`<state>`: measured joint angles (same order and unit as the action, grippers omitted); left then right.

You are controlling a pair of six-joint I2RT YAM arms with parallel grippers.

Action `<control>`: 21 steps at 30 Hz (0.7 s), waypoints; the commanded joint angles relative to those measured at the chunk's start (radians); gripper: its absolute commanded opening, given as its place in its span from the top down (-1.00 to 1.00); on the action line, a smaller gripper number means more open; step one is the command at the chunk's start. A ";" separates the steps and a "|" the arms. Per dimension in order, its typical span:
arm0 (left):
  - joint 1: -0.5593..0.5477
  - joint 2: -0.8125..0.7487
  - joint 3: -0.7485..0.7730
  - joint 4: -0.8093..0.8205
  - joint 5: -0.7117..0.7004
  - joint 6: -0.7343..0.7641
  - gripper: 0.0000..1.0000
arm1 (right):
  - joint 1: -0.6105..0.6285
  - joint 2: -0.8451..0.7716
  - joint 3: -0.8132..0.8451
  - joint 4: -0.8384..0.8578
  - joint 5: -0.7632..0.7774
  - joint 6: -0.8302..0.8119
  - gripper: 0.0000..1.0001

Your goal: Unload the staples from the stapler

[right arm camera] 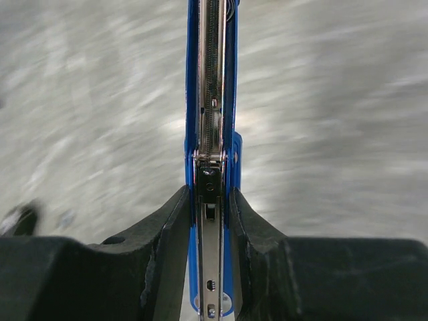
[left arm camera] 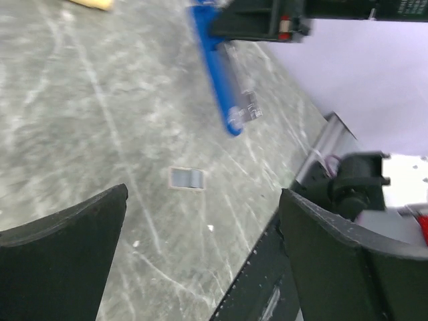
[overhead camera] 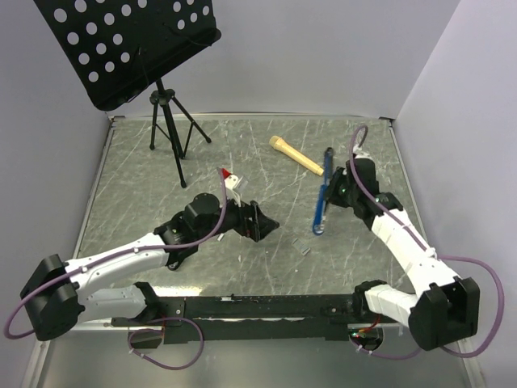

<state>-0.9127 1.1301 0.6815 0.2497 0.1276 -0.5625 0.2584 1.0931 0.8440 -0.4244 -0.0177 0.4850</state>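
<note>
The blue stapler (overhead camera: 323, 194), magazine exposed, is pinched between the right jaws. The staples (left arm camera: 186, 178), seemingly already out, lie on the surface (overhead camera: 137, 186) beneath the widely spread left jaws. Setting the stapler down is likely called for next.

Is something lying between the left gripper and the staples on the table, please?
Nothing visible does. The left gripper, jaws open, faces the staples with only table surface between them. The blue stapler, clamped in the right gripper, is beyond the strip, not in the path.
</note>
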 commanded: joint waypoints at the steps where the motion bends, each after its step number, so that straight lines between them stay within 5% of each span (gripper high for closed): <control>1: 0.011 -0.047 0.079 -0.139 -0.194 -0.010 -0.99 | -0.076 0.078 0.122 -0.103 0.218 -0.117 1.00; 9: 0.035 -0.084 0.104 -0.352 -0.466 -0.117 -0.94 | -0.215 0.376 0.259 -0.175 0.228 -0.238 1.00; 18: 0.110 -0.162 0.135 -0.569 -0.600 -0.181 -0.94 | -0.311 0.497 0.264 -0.113 0.182 -0.229 0.99; 21: 0.141 -0.167 0.138 -0.656 -0.690 -0.148 -0.97 | -0.321 0.534 0.260 -0.097 0.173 -0.226 0.85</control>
<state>-0.8074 0.9943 0.7692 -0.2764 -0.4236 -0.7193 -0.0513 1.5913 1.0603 -0.5804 0.1623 0.2699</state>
